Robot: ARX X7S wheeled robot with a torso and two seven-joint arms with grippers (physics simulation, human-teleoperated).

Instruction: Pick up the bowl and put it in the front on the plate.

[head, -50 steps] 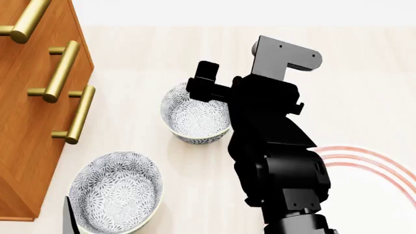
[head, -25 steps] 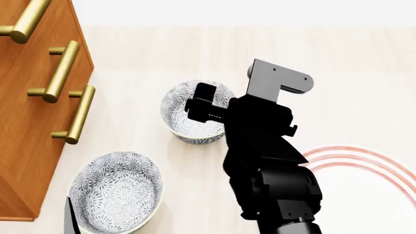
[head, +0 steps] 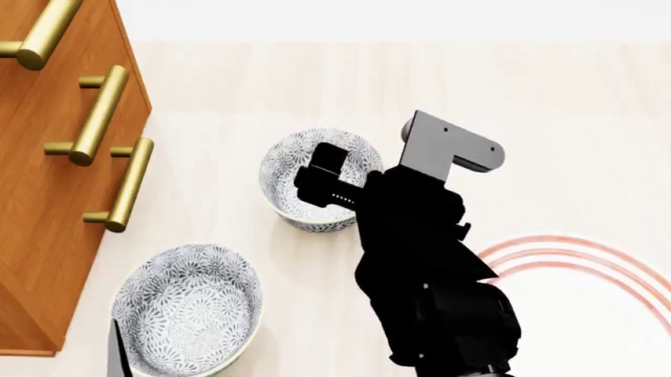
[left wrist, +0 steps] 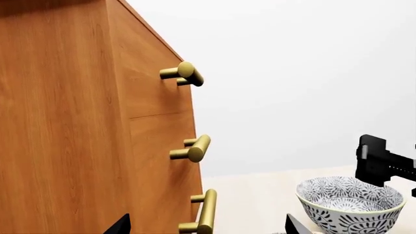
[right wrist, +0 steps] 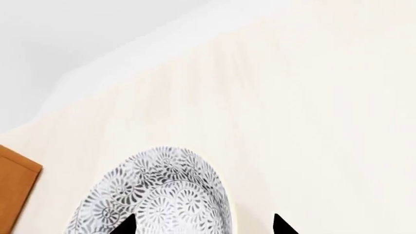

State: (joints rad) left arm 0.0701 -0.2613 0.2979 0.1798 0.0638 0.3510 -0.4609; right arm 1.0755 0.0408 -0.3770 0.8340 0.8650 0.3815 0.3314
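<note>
On the pale counter, the bowl (head: 314, 188) sits upright and not yet lifted, well apart from the plate (head: 587, 259), whose red rings show only at the right edge of the head view. The right gripper (head: 325, 187) hangs over the bowl's right rim, one finger (head: 320, 169) over the inside; from the right wrist view its two tips stand apart on either side of the rim, so the jaws look spread and hold nothing. My reading is that the reach is nearly done, while the grasp, lift, carry and placing are all left. A second bowl (head: 188, 310) stands nearer the robot, beside the wooden cabinet (head: 53, 196). Only the tips of the left gripper (left wrist: 204, 225) show, apart and empty.
</note>
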